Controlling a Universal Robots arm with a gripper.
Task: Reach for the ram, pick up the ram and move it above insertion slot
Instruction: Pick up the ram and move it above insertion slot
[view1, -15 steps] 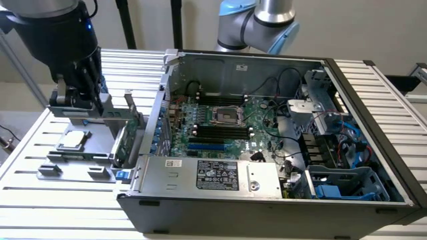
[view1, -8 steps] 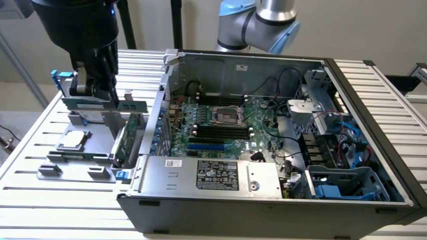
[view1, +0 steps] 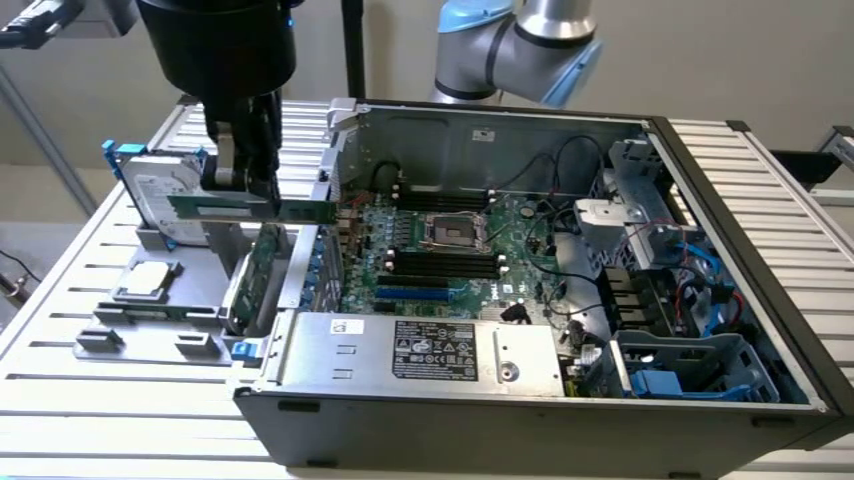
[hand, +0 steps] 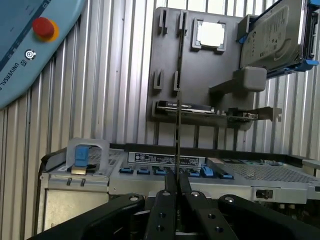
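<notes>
The gripper has its jaws pinching the ram mid-length, aloft at nine o'clock of the open case. The ram looks light, stiff and fragile: grip the flat faces.

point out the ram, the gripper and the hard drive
ram (view1: 287, 210): exterior view, green board past the fingers.
gripper (view1: 247, 185): exterior view, fingertips shut on the ram.
hard drive (view1: 167, 195): exterior view, silver face.
</notes>
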